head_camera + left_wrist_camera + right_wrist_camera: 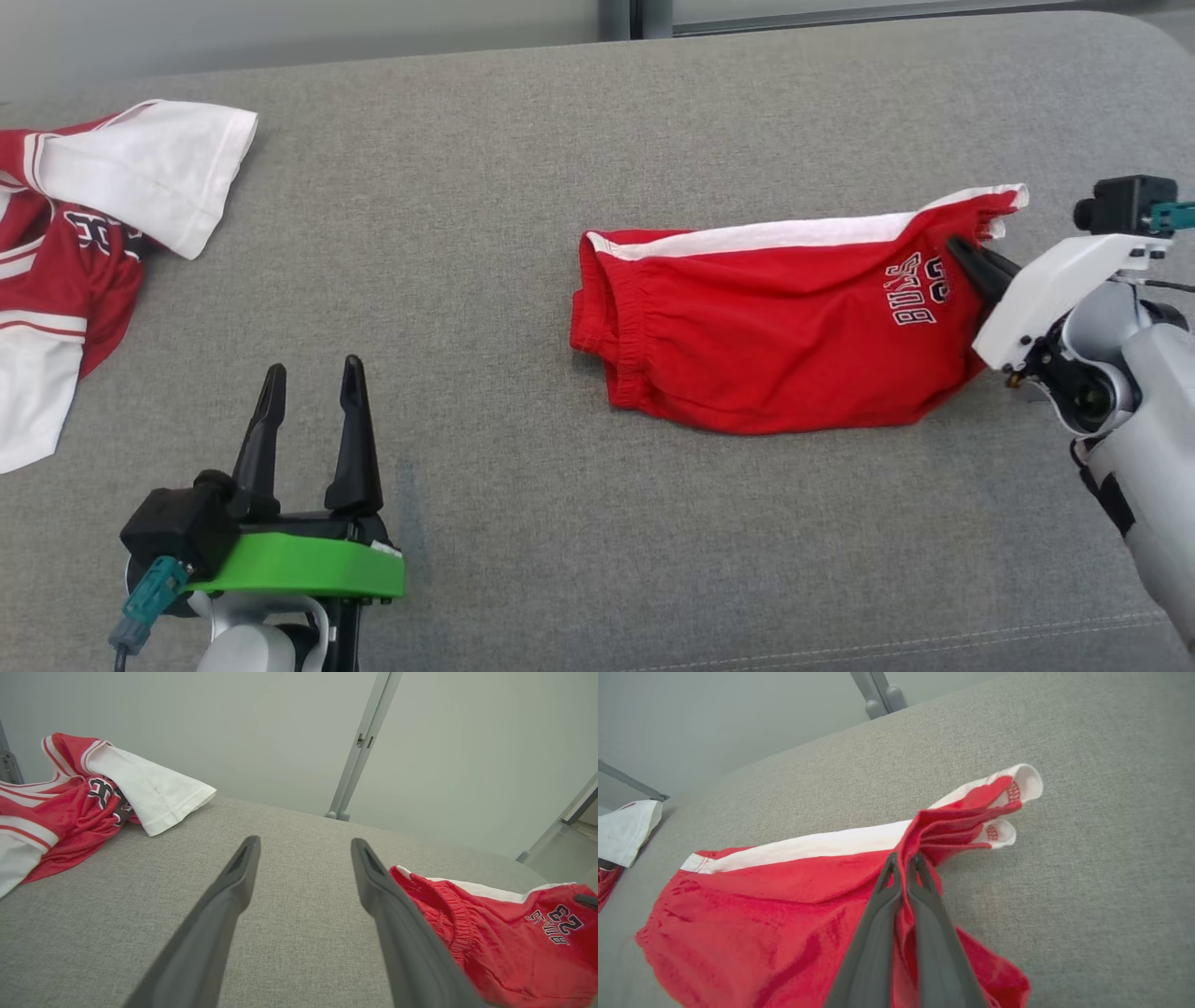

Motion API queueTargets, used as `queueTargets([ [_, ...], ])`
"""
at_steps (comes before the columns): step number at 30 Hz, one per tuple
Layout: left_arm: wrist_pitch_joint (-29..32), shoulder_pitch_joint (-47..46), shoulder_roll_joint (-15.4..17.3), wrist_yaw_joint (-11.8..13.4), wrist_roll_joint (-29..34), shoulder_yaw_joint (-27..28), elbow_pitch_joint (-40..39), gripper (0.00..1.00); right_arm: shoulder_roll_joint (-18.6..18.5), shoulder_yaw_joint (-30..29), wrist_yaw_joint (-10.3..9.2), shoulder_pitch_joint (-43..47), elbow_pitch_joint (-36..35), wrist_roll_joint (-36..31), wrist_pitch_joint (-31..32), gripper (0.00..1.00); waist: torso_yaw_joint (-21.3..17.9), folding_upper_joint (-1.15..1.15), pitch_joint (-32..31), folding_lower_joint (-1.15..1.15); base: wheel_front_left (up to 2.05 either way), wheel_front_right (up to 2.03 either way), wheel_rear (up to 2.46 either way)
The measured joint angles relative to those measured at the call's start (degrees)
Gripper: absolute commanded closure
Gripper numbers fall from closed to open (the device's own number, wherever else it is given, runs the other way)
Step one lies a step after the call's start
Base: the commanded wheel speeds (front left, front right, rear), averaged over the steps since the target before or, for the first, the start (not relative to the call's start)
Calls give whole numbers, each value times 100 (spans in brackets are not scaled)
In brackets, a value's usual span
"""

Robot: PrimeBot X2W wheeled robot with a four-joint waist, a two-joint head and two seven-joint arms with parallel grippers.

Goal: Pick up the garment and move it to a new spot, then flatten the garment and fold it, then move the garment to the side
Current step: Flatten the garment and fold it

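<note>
1. Shorts (775, 336) lay on the cushion (485, 523), apparently folded in half.
2. Right gripper (962, 250) was clamped on their leg hem; left gripper (313, 378) stood apart, empty.
3. Likely left: moving them aside.

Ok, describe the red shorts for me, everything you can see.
The red shorts lie on the grey cushion, legs stacked, thin shiny fabric, white side stripe, gathered elastic waistband toward the robot's left, "BULLS 23" print near the leg hems. The right gripper is shut on the bunched leg end.
</note>
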Motion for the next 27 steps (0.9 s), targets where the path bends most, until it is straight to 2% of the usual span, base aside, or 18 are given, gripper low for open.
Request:
queueTargets([
  [14,0,1,1,13,-221,-45,-9,0,151,1469,0,-294,-1144,-96,385,100,-213,0,-237,0,0,0,0],
  [22,0,-5,1,13,-378,-247,-9,0,346,1962,0,-504,-1366,-92,675,100,-161,0,-312,0,0,0,0],
  [27,0,-14,1,13,-486,-408,-20,0,489,2001,0,-615,-1218,-82,787,100,-36,0,-306,0,0,0,0],
])
